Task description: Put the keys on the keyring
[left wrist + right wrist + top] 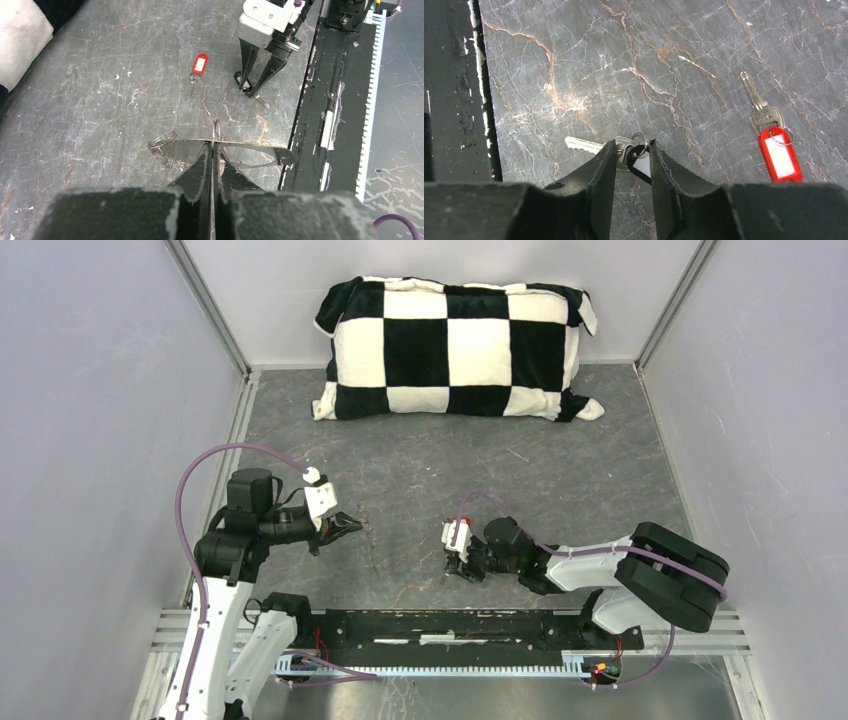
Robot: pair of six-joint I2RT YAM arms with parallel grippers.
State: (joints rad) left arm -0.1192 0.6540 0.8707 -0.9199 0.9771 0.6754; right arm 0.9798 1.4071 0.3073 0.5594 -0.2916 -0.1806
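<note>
A: Nearest first. The right gripper (633, 146) straddles the black key (639, 163), which lies flat on the table (560, 460) with its tag between the jaws. Whether it's gripped or just bracketed, I can't tell.
B: Risk: the tag is probably slick, so a squeeze may pop it out. Or the key swings and the blade ends up pointing wrong for threading.
A: The red key (776, 150) lies loose at 12 o'clock from that gripper, well apart.
B: A careless sweep could knock it away. Next?
A: The left gripper (213, 145) is at 10 o'clock from the right one in the top view. It's clenched on the keyring (245, 145) wire.
B: It's thin wire, so it may twist or slip in the pads if a key pushes on it. No key is on it yet.
A: Hard to make out: the ring shows nearly edge-on and I can't find its opening. The small grey pieces bunch at its 12 o'clock end. In the top view the keys and ring are too small to see. The pillow (455, 348) sits far off at 12 o'clock.
</note>
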